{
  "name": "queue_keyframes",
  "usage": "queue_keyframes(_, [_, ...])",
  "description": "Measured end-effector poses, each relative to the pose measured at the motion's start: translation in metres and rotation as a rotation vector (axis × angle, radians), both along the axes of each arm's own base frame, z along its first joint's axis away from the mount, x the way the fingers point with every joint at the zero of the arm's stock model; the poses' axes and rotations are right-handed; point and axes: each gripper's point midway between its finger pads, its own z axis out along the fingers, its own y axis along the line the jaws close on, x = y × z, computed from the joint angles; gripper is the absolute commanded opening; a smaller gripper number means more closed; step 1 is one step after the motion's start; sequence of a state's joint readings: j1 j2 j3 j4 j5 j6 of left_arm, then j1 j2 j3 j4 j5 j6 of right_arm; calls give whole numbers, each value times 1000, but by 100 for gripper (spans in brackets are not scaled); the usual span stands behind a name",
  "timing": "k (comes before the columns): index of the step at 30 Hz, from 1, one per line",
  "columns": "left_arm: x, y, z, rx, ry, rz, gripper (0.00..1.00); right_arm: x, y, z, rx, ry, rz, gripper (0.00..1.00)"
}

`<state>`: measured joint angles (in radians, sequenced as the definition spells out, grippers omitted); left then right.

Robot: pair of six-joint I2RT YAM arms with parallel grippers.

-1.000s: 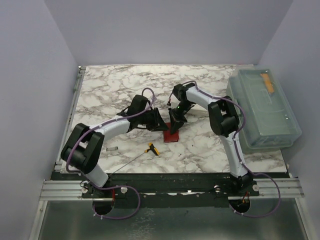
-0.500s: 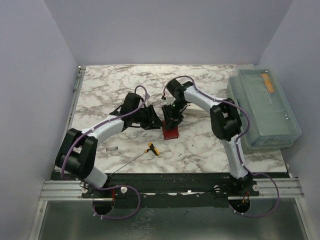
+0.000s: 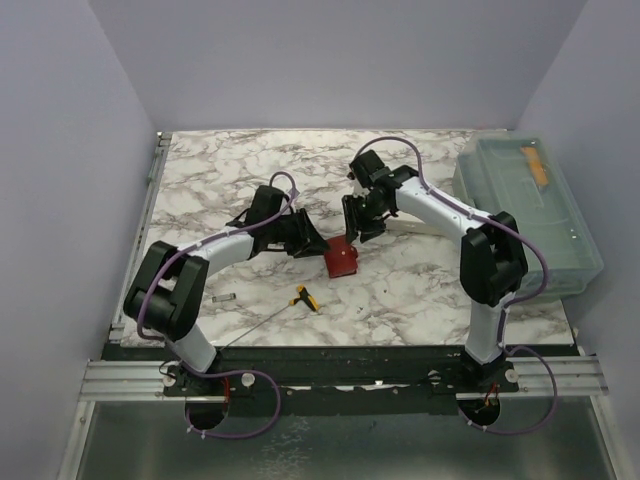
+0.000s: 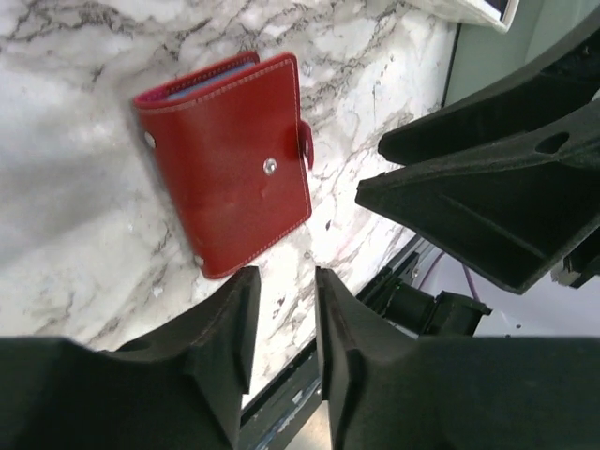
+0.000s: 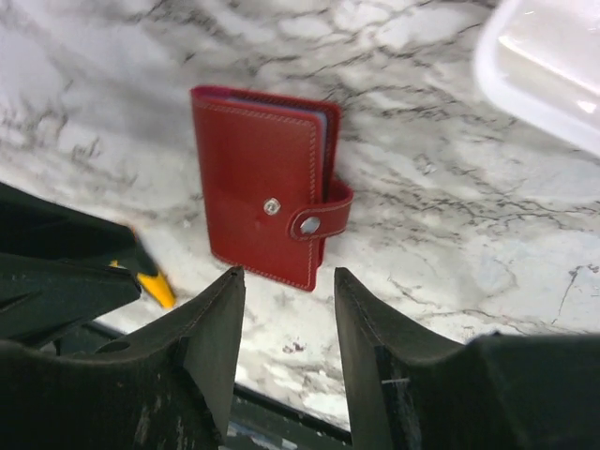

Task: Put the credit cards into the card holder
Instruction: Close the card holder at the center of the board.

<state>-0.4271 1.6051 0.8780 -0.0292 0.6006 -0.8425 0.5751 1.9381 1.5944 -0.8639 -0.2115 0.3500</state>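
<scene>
While the card holder (image 3: 341, 261) lies closed on the marble tabletop (image 3: 230, 180), near its middle, both arms are bent inward toward it. The holder is seen flat, red cover upward, with its snap strap (image 5: 323, 217) folded round one edge. A blue-grey edge (image 4: 208, 81) is shown at the open side; whether this is lining or one of the credit cards cannot be told.

The left hand (image 3: 316, 246) is held just beside the holder, on its left. In the left wrist view its fingers (image 4: 230, 333) are seen slightly parted, with nothing between them and the holder lying beyond their tips.

The right hand (image 3: 357, 228) is held just behind the holder. In the right wrist view its fingers (image 5: 214, 342) are likewise seen apart and empty, the holder being framed beyond the gap. No contact between either hand and the holder can be made out.

A yellow-handled tool (image 3: 305, 297) with a thin metal shaft is laid nearer the arm bases, apart from the holder. A white tray (image 5: 548, 70) is seen behind the right arm, and a clear lidded bin (image 3: 525, 215) is placed at the right edge of the tabletop.
</scene>
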Motion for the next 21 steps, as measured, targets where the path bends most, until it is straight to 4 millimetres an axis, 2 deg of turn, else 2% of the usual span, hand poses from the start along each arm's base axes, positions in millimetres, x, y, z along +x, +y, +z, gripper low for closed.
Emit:
queue_keyframes(5, [15, -11, -13, -30, 49, 16, 24, 14, -6, -7, -73, -71, -88, 38])
queue_keyframes(9, [28, -18, -19, -36, 65, 28, 12, 19, -2, -8, -120, -135, -116, 32])
queue_keyframes(11, [39, -23, -23, -41, 69, 29, 11, 20, 1, -10, -140, -162, -115, 27])
queue_keyframes(14, [49, -28, -32, -38, 82, 32, 10, 21, 3, -19, -176, -177, -111, 27])
queue_keyframes(18, [51, -32, -39, -30, 96, 27, 9, 20, 2, -33, -225, -172, -105, 28])
queue_keyframes(21, [53, -36, -43, -28, 99, 20, 9, 18, 2, -37, -247, -175, -98, 28])
